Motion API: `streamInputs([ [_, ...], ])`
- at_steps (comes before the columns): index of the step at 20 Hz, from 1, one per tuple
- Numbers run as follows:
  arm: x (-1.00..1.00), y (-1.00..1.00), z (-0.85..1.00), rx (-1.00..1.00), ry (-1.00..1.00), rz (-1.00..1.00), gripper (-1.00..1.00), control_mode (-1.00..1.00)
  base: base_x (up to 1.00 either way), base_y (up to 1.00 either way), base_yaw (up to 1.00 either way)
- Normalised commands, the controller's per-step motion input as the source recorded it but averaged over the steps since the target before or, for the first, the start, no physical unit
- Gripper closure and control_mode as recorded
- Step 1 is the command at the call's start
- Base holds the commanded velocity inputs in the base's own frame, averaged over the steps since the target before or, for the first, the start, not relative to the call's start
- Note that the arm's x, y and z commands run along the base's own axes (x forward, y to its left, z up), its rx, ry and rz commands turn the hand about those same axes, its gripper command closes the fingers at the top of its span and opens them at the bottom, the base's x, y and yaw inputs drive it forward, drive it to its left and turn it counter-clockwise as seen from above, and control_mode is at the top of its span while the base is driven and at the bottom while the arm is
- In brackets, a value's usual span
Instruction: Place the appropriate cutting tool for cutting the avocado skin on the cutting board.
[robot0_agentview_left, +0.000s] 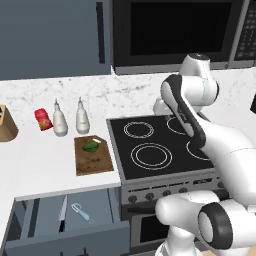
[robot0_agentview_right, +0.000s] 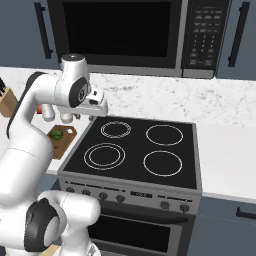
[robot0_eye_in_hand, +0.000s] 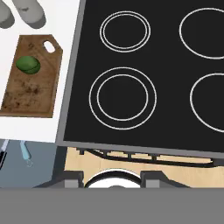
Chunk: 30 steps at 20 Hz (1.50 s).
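Note:
The knife (robot0_agentview_left: 62, 213), with its slim silver blade and dark handle, lies in an open drawer (robot0_agentview_left: 30, 225) below the counter, beside a light-blue peeler (robot0_agentview_left: 81, 212). The brown cutting board (robot0_agentview_left: 93, 159) rests on the white counter left of the stove, with the dark-green avocado (robot0_agentview_left: 91, 146) at its far end. My gripper (robot0_eye_in_hand: 111, 178) hangs open and empty high over the stove's front left, right of the board (robot0_eye_in_hand: 33, 89) and the avocado (robot0_eye_in_hand: 28, 64). In the hand view, only a sliver of the knife (robot0_eye_in_hand: 2, 154) shows at the left edge, next to the peeler (robot0_eye_in_hand: 25, 152).
A black four-burner stove (robot0_agentview_left: 160, 145) sits under the arm. Behind the board stand two pale bottles (robot0_agentview_left: 60, 121) (robot0_agentview_left: 82, 119), a red packet (robot0_agentview_left: 43, 120) and a tan knife block (robot0_agentview_left: 6, 122). A microwave (robot0_agentview_right: 120, 30) hangs above.

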Motion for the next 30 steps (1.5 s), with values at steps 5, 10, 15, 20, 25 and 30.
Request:
streamInputs([
  [5, -0.46, 0.21, -0.13, 0.0, -0.04, 0.0, -1.0, -1.0, 0.0, 0.0, 0.0],
  [10, -0.99, 0.96, -0.72, 0.0, -0.08, 0.0, -1.0, -1.0, 0.0, 0.0, 0.0],
  [15, -0.61, 1.0, -0.96, 0.0, 0.0, 0.0, -1.0, -1.0, 0.0, 0.0, 0.0],
  [20, -0.15, 0.92, -0.69, 0.0, 0.0, 0.0, -1.0, -1.0, 0.0, 0.0, 0.0],
  [25, 0.0, 0.76, -0.42, -0.14, 0.09, 0.0, -1.0, -1.0, 0.0, 0.0, 0.0],
  [30, 0.1, 0.16, -0.61, 0.07, 0.03, 0.0, -1.0, -1.0, 0.0, 0.0, 0.0],
])
